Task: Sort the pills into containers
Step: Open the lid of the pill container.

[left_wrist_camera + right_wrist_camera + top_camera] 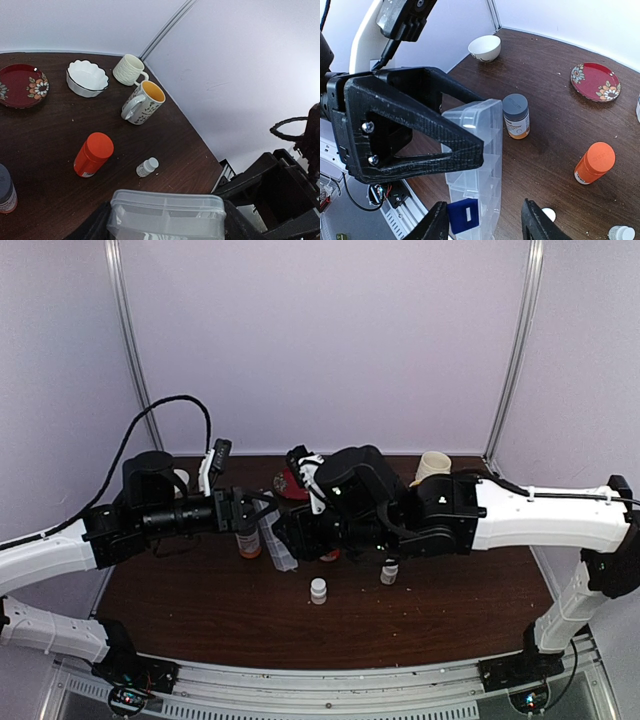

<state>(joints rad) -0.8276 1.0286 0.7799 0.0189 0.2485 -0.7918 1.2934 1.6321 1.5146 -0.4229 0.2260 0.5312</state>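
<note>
The clear pill box point(167, 212) with its containers is off the table, standing on edge point(480, 150). My left gripper point(167, 227) is shut on it, one black finger on each side. In the right wrist view that left finger point(415, 135) crosses the box's face. My right gripper point(484, 222) is open around the box's near end: the blue square is on the box itself, while the black fingers stand on either side. From above, both grippers meet at the box point(281, 550). One tiny whitish bit point(157, 173), perhaps a pill, lies by a small white bottle point(147, 167). No pills show in the compartments.
On the brown table are an orange bottle point(594, 162), a grey-capped bottle point(516, 116), a red flowered plate point(595, 81), a white bowl point(87, 78), two mugs point(130, 70) point(142, 102) and small white bottles point(318, 590) point(389, 572). Walls close off the far edge.
</note>
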